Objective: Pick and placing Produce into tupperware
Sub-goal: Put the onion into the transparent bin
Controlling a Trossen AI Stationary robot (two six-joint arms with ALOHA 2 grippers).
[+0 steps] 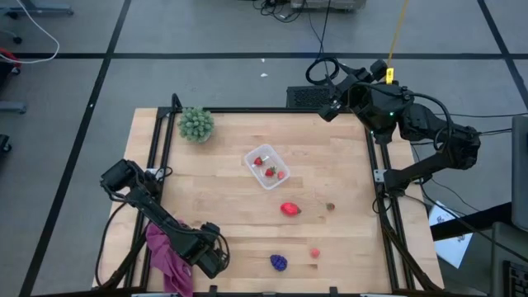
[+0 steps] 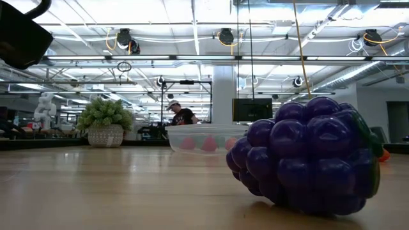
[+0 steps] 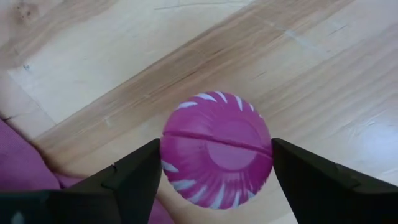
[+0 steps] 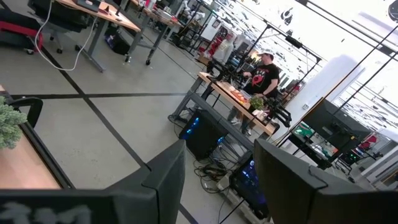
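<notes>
My left gripper (image 1: 214,256) points down near the table's front left, next to a magenta cloth (image 1: 165,257). Between its fingers sits a round magenta produce piece with white stripes (image 3: 216,155); the gripper hides it in the high view. The clear tupperware (image 1: 268,167) stands mid-table with red and pink pieces inside. A red piece (image 1: 289,209), a brownish one (image 1: 330,206), a small pink one (image 1: 314,253) and purple grapes (image 1: 279,262) lie on the wood. My right gripper (image 4: 221,168) waits open, raised over the far right corner. My left gripper is closing on the striped magenta piece from two opposite sides (image 3: 165,163) with the two fingers, which come from above, pointing down. The piece rests on the table.
A spiky green plant (image 1: 196,124) stands at the far left corner. The cloth lies right beside my left gripper, at the table's left edge. A black frame (image 1: 379,190) runs along the table's sides. In the low view a person (image 2: 181,115) shows far behind the table.
</notes>
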